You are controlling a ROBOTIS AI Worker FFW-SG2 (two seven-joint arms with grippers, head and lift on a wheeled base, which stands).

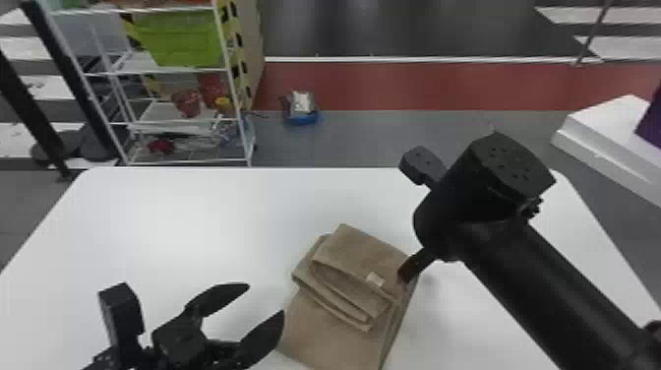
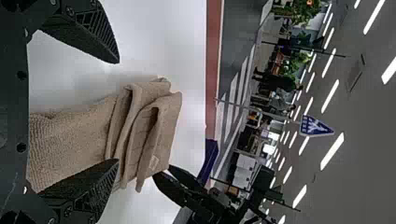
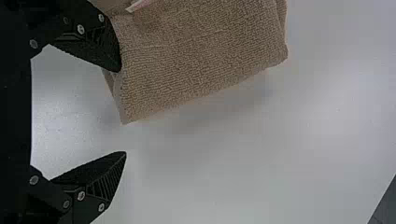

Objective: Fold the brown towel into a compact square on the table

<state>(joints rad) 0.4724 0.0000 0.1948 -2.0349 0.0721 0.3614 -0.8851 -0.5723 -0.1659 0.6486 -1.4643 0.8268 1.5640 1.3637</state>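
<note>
While a white desk (image 1: 172, 236) fills the lower head view, the robot's black right arm (image 1: 555, 290) crosses it from the right. The right arm's fingers (image 3: 103, 50) are apart: one overlaps the edge of the brown towel (image 1: 332, 329), the other is off to the side over bare desk, probably so the pair can straddle that edge and pinch it. The left arm's fingers (image 1: 263, 334), also apart, are just beside the towel's left side, presumably ready to steady or lift it.

The towel lies in the middle of the near part of the desk. Its far end is stacked in loose, slightly skewed layers; the nearer length is flat, likely left out for a later fold towards a square. A small pale tag (image 1: 375, 280) sits on the stack, near the right arm.

The towel's near end is cut off by the head view's bottom edge. The right arm's own body hides much of its grasping end there, and whether the overlapping finger presses on the cloth or slips beneath a layer cannot be told.
</note>
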